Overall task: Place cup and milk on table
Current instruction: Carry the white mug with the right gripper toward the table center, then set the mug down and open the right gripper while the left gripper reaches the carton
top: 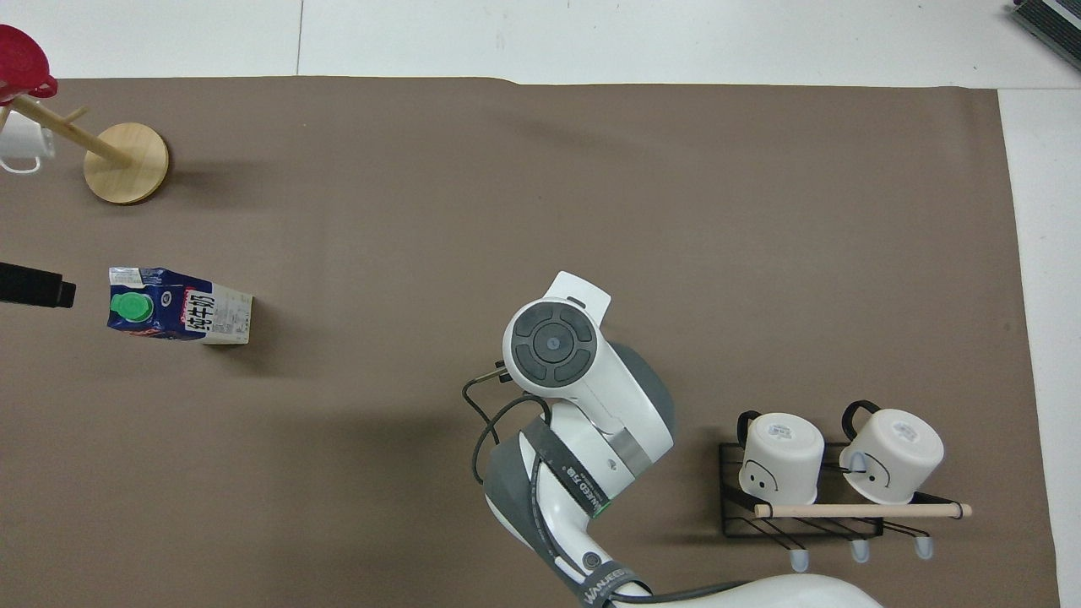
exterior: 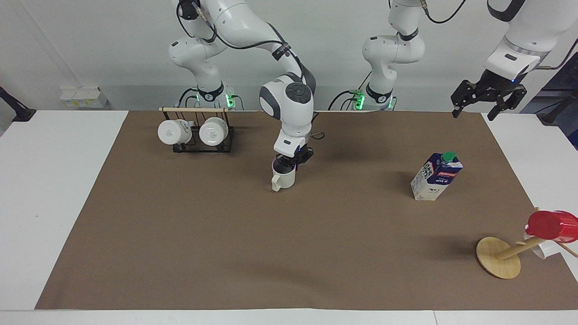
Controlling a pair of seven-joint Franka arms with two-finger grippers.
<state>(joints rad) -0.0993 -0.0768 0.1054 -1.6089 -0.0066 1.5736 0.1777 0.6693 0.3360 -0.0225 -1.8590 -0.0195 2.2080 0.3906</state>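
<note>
Upright, cup (exterior: 284,178), handle away from robots, gripped by right pincer (exterior: 289,165).

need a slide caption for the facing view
Right gripper holds the cup low over the table; milk stands placed, left gripper waits.
</note>
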